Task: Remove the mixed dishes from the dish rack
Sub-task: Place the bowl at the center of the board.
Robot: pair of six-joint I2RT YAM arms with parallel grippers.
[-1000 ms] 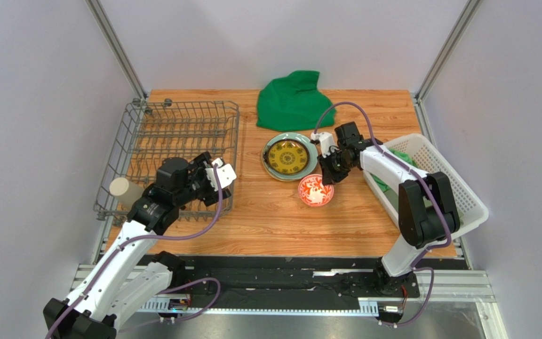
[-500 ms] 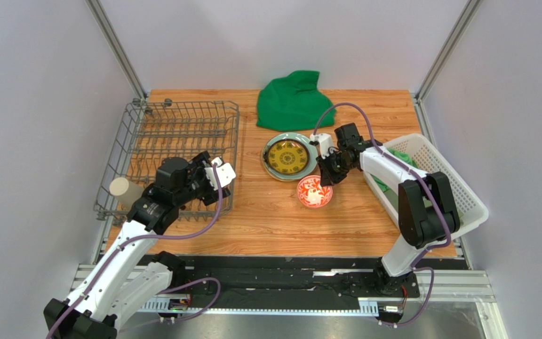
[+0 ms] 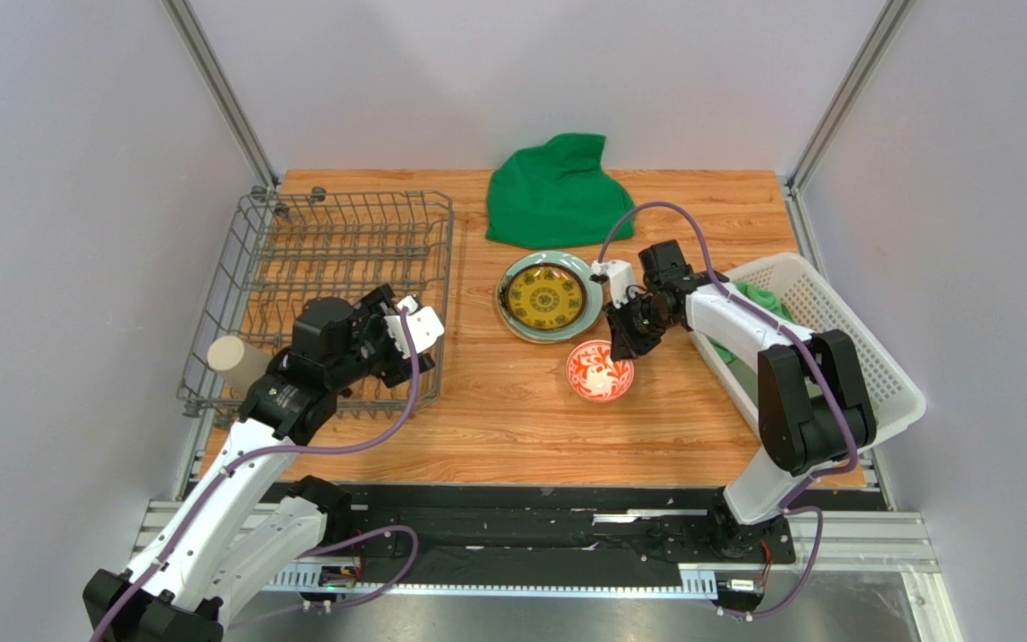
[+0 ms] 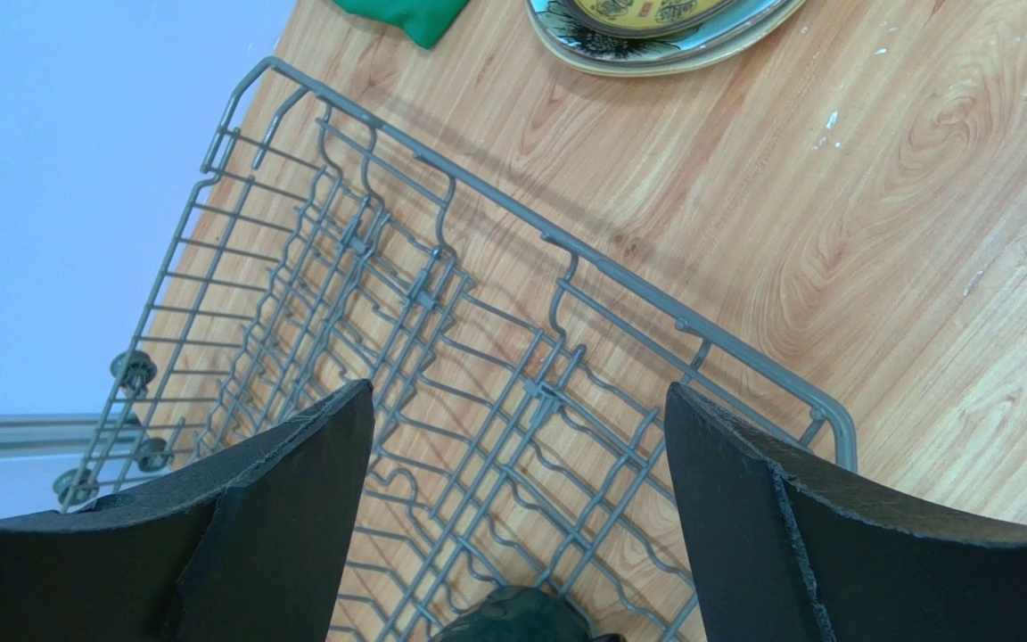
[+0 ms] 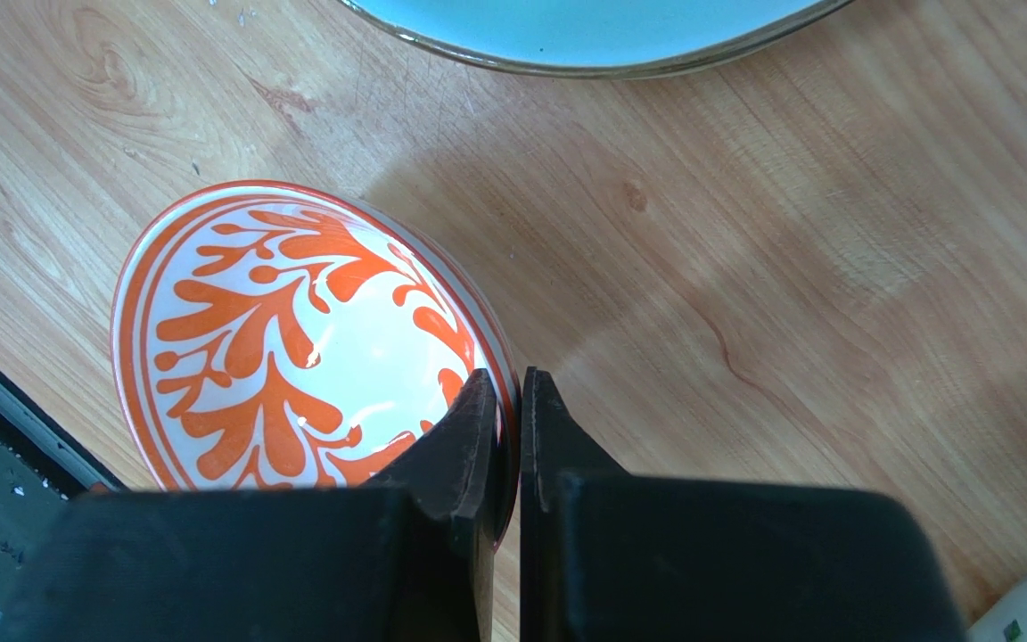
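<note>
The grey wire dish rack (image 3: 332,268) stands at the left, also in the left wrist view (image 4: 479,335). A beige cup (image 3: 227,356) lies in its near-left corner. A dark teal mug (image 4: 519,618) shows just below my open left gripper (image 4: 519,415), which hovers over the rack's near-right part (image 3: 405,328). The small yellow-and-dark plate (image 3: 542,294) lies stacked on the pale green floral plate and another plate on the table. My right gripper (image 5: 519,401) is shut on the rim of the red-and-white bowl (image 5: 291,335), tilted low over the table (image 3: 599,372).
A green cloth (image 3: 557,190) lies at the back centre. A white lattice basket (image 3: 867,361) with green items in it stands at the right edge. The pale green plate's edge (image 5: 586,34) lies just beyond the bowl. Bare wood lies between rack and plates.
My right gripper has shifted slightly nearer, and the bowl it holds has moved a little toward the near edge. The left arm has barely moved.
</note>
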